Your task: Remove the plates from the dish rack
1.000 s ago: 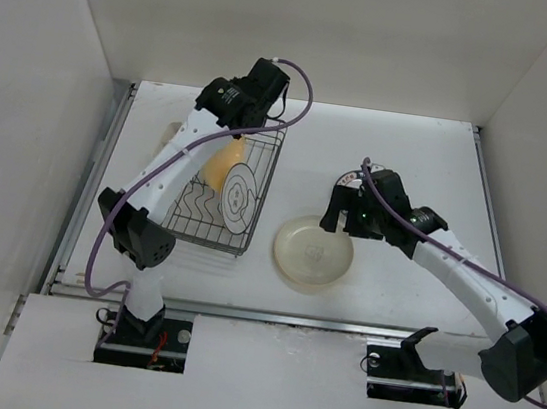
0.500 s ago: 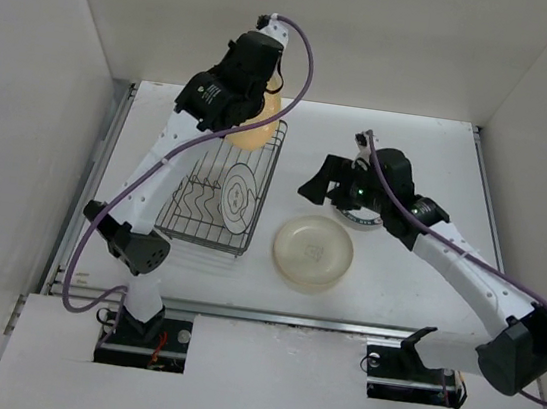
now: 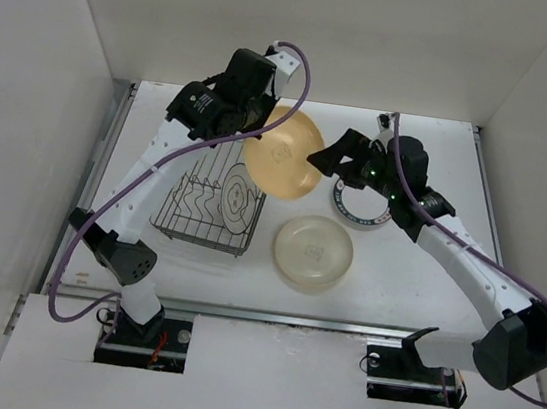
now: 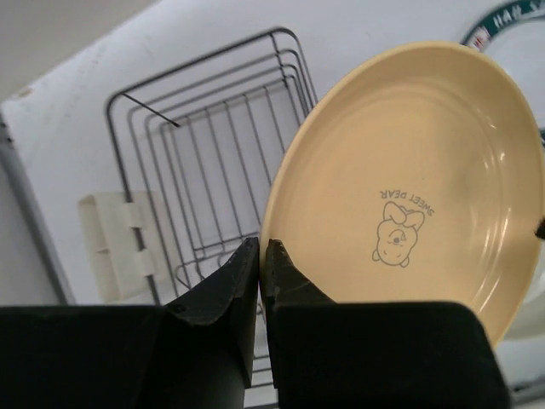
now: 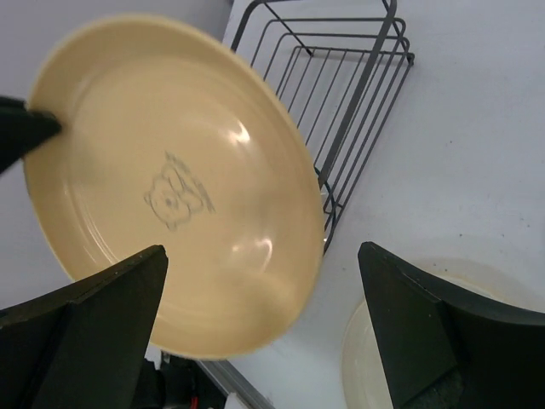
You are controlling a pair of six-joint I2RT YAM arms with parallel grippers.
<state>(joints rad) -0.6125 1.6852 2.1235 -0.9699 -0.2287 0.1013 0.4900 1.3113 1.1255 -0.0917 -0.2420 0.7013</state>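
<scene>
1. Top view: my left gripper point(image 3: 250, 139) is pinched shut on the rim of the yellow plate point(image 3: 282, 152), which hangs in the air just right of the dish rack point(image 3: 188, 203), clear of its wires. My right gripper point(image 3: 325, 158) gapes wide at the plate's far side. A white ringed plate point(image 3: 238, 200) stands in the rack, and a cream plate point(image 3: 312, 253) lies right of the rack.
2. Left wrist view: the fingers clamp only a sliver of rim (little purchase for a tilted plate). A jolt could make it pivot or slip.
3. Right wrist view: the open jaws flank the plate without touching it. If I close off-centre or let go too early on the left, it could drop onto the cream plate.
</scene>
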